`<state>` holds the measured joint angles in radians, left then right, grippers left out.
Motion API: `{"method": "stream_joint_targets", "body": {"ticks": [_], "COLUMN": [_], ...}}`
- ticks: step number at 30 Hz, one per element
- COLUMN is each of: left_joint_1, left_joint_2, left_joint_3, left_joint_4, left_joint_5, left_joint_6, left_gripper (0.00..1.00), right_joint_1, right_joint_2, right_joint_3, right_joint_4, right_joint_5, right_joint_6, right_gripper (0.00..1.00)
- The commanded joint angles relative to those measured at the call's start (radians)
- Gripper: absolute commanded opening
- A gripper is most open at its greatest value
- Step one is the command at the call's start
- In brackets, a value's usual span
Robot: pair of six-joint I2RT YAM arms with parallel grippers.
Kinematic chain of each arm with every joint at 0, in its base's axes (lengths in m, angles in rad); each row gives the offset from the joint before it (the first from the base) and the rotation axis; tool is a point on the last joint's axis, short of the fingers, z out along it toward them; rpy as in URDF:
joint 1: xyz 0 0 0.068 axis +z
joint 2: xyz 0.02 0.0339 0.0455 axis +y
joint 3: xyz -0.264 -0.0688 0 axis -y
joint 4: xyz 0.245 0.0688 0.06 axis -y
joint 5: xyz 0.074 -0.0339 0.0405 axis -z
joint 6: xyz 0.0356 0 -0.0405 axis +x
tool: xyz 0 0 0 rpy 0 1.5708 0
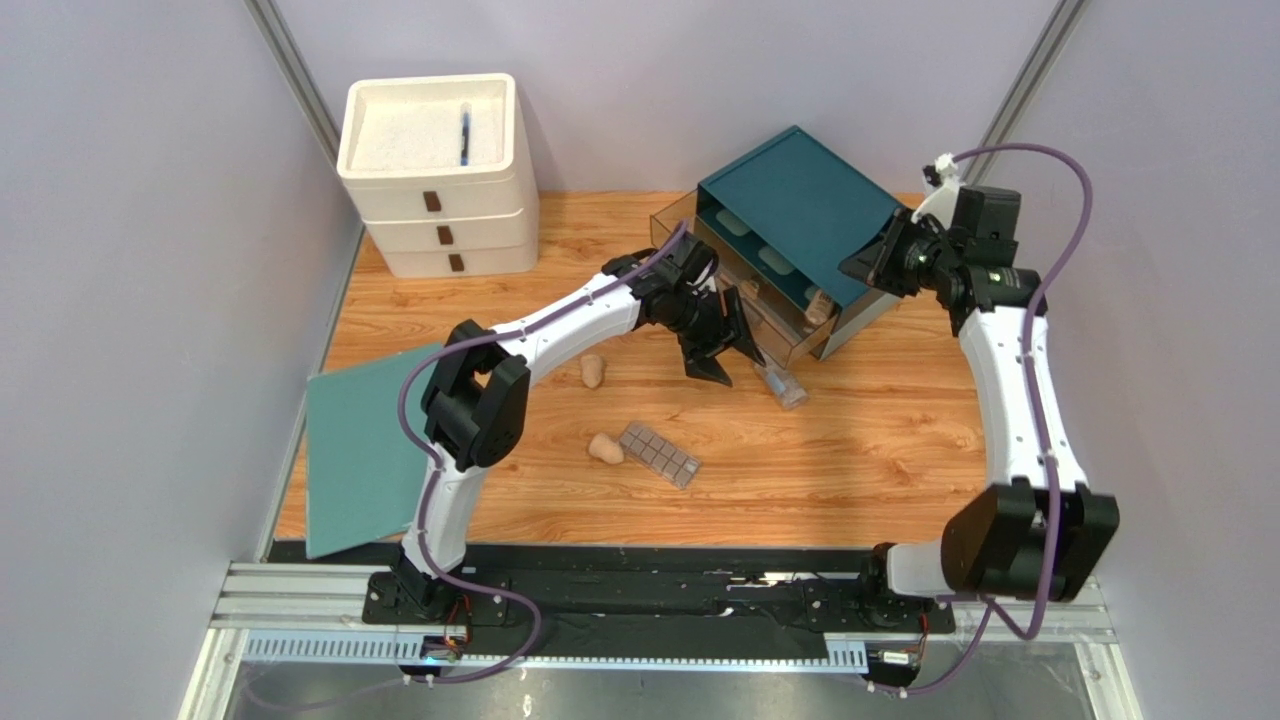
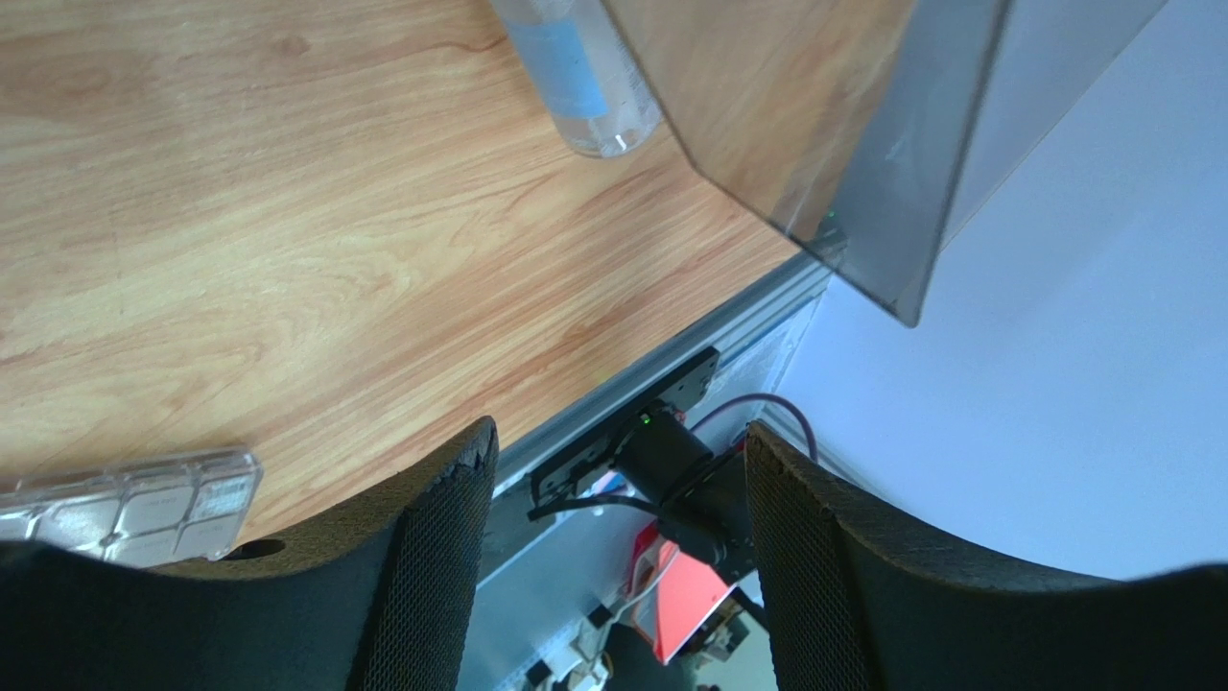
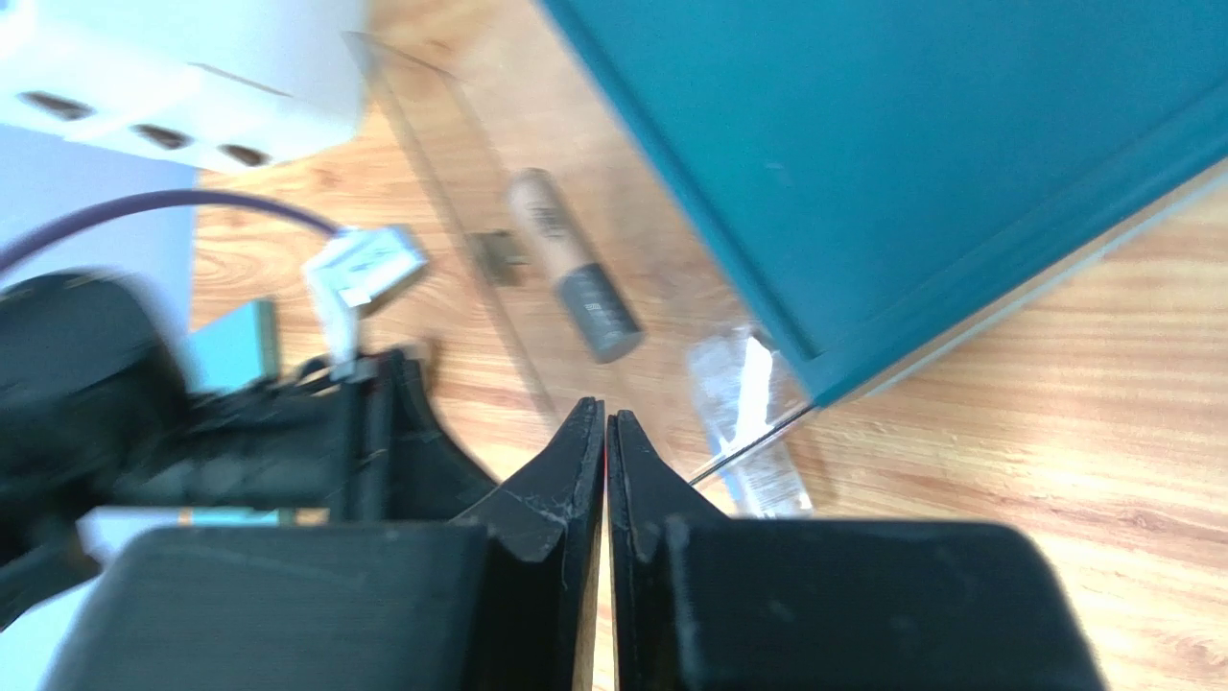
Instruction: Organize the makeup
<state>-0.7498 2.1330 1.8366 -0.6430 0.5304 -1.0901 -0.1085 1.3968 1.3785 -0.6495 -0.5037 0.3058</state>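
Observation:
Two beige egg-shaped sponges (image 1: 594, 369) (image 1: 606, 447) and the gridded palette (image 1: 661, 453) lie on the wooden table. The clear bottle (image 1: 781, 384) lies just in front of the teal organizer (image 1: 789, 203). My left gripper (image 1: 721, 353) is open and empty, hovering beside the organizer's pulled-out clear drawer. In its wrist view the gripper (image 2: 620, 439) has the bottle (image 2: 577, 72) ahead and the palette (image 2: 130, 504) at the left. My right gripper (image 1: 875, 263) is shut and empty (image 3: 606, 418) at the organizer's right edge. The beige tube with grey cap (image 3: 574, 267) lies in the clear drawer. The dropper bottle is not in view.
A white stacked drawer unit (image 1: 436, 165) stands at the back left. A flat teal sheet (image 1: 368, 450) lies at the left table edge. The clear drawer's wall (image 2: 865, 144) is close to my left fingers. The teal organizer top (image 3: 937, 173) fills the upper right of the right wrist view.

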Motion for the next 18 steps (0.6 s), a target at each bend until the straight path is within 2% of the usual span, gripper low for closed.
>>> {"method": "stream_joint_targets", "body": {"ticks": [1,2,3,5,6,9,10,12,18], "left_joint_1": [0.023,0.027,0.03,0.049,0.055,0.075,0.079,0.089,0.092], "left_joint_2": [-0.091,-0.097,-0.11,-0.12,-0.13,-0.143,-0.145,-0.143,-0.117], "left_joint_3": [-0.042,-0.062,-0.072,-0.094,-0.1,-0.117,-0.122,-0.126,-0.131], "left_joint_4": [0.017,0.02,0.02,0.022,0.026,0.028,0.026,0.026,0.026], "left_joint_5": [0.014,0.014,0.014,0.017,0.02,0.028,0.031,0.039,0.077], "left_joint_6": [0.036,0.038,0.041,0.047,0.048,0.061,0.067,0.065,0.059], "left_gripper": [0.68,0.68,0.68,0.68,0.68,0.68,0.68,0.68,0.68], "right_joint_1": [0.006,0.007,0.013,0.015,0.015,0.015,0.015,0.018,0.05], "right_joint_2": [-0.169,-0.194,-0.244,-0.291,-0.32,-0.406,-0.421,-0.453,-0.42], "right_joint_3": [-0.048,-0.111,-0.154,-0.235,-0.328,-0.48,-0.518,-0.594,-0.639], "right_joint_4": [0.004,0.002,0.007,0.013,0.019,0.033,0.04,0.056,0.077], "right_joint_5": [-0.071,-0.075,-0.081,-0.093,-0.098,-0.099,-0.101,-0.101,-0.001], "right_joint_6": [-0.025,-0.037,-0.04,-0.059,-0.062,-0.071,-0.068,-0.068,-0.065], "right_gripper": [0.12,0.15,0.25,0.32,0.41,0.5,0.56,0.6,0.68]}}
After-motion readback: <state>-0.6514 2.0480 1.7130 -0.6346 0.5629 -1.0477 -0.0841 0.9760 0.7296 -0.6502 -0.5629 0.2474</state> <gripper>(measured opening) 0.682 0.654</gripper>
